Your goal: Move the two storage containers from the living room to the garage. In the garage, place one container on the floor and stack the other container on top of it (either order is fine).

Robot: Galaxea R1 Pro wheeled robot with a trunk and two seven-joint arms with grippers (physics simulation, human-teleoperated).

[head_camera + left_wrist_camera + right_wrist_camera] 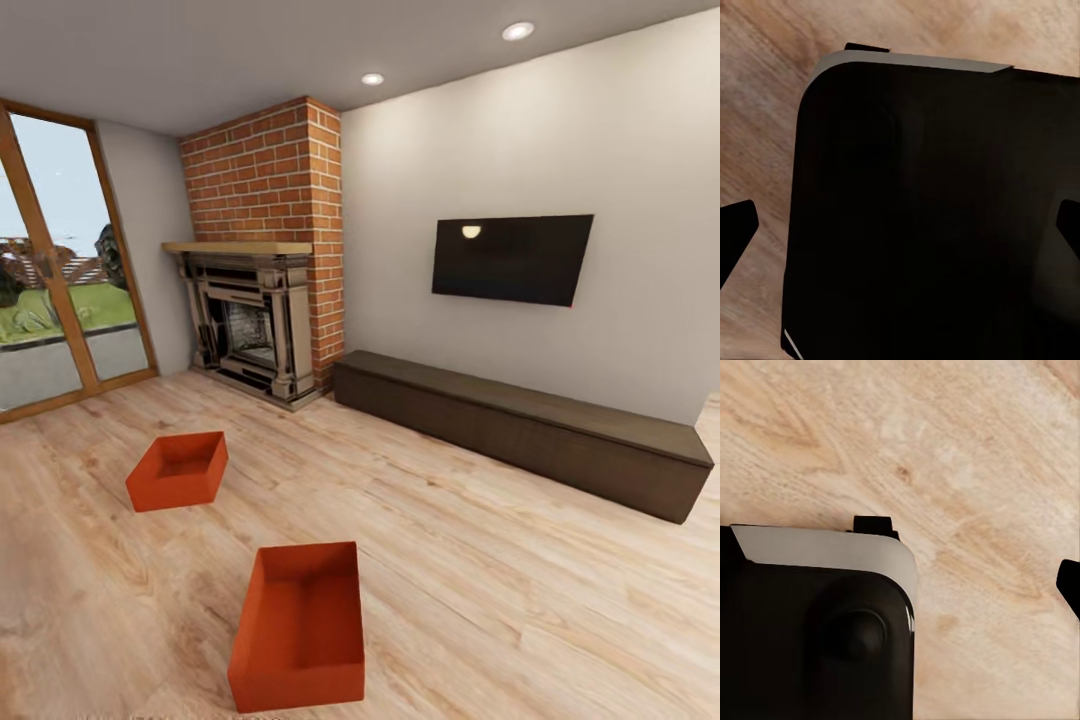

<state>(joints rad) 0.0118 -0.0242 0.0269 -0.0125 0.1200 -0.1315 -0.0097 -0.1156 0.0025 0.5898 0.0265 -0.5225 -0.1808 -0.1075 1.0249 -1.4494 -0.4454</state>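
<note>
Nearest, found an orange-red rectangular open-top bin [300, 625] empty on the light wood-plank floor [480, 560], its twin bin [178, 470] well apart to the left, toward the brick fireplace [262, 250]. Judged the task barely begun: neither bin lifted, with the garage trip and the stacking all left. Pointed both arms floorward beside the dark rounded robot base [930, 150], left gripper [900, 225] spread wide and empty; could not tell the right gripper [900, 585], one fingertip [1069, 585] showing.

Picture edges crop the glass doors [60, 270] and right end effector's fingertip [1069, 585].
</note>
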